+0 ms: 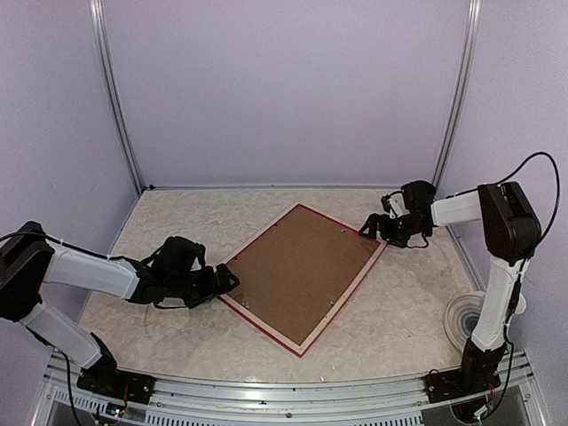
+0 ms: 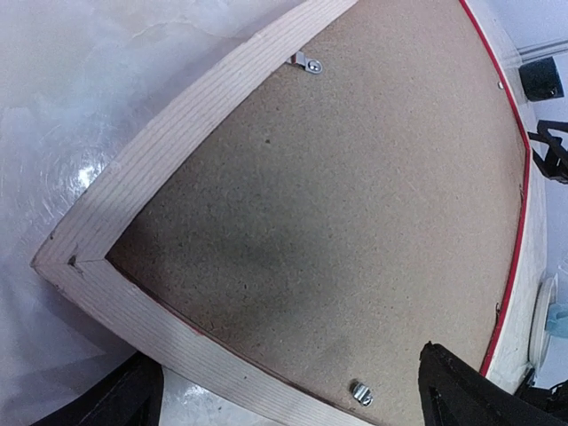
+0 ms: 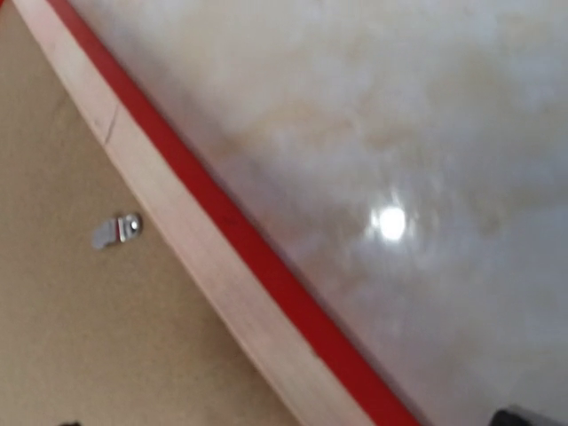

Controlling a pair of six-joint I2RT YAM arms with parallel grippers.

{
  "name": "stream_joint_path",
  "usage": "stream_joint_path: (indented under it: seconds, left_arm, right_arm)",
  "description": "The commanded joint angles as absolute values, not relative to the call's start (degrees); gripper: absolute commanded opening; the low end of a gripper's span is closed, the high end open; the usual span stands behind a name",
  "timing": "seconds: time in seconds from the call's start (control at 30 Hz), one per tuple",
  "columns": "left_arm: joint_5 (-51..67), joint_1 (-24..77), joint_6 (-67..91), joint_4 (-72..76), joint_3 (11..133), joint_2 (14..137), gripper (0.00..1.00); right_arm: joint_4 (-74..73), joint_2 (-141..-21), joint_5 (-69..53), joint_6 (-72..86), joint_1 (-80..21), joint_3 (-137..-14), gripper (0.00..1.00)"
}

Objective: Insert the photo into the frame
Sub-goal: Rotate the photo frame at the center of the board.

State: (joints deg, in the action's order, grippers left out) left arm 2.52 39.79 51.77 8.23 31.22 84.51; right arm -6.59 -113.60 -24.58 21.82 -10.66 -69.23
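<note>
The frame [image 1: 263, 327] lies face down in the middle of the table, its red edge and pale wooden rim around a brown hardboard backing [image 1: 302, 271]. The photo is not in view. My left gripper [image 1: 229, 282] is open at the frame's left corner. In the left wrist view its fingers [image 2: 461, 390] stand wide apart either side of the pale rim [image 2: 177, 151]. My right gripper [image 1: 371, 229] is low at the frame's right corner. The right wrist view shows the red edge [image 3: 248, 248] passing between the barely visible, wide-apart fingertips.
Small metal clips [image 2: 361, 391] [image 3: 115, 231] sit along the backing's edges. A white round object [image 1: 466, 319] lies on the table by the right arm's base. Lilac walls with metal posts close in the back and both sides.
</note>
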Motion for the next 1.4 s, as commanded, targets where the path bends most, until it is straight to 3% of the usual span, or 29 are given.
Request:
stream_joint_path:
  seconds: [0.0, 0.87, 1.37]
  left_arm:
    - [4.55, 38.39, 49.89, 8.02, 30.70, 87.19, 0.99]
    - [6.52, 28.42, 41.65, 9.14, 38.32, 97.10, 0.99]
    - [8.57, 25.61, 36.19, 7.39, 48.02, 105.84, 0.99]
  right_arm:
    - [-9.41, -110.17, -26.94, 22.91, -14.21, -64.30, 0.99]
    - [-7.75, -95.92, -25.07, 23.73, -19.19, -47.71, 0.99]
    - [-9.10, -92.63, -23.24, 24.99, -22.92, -45.34, 0.99]
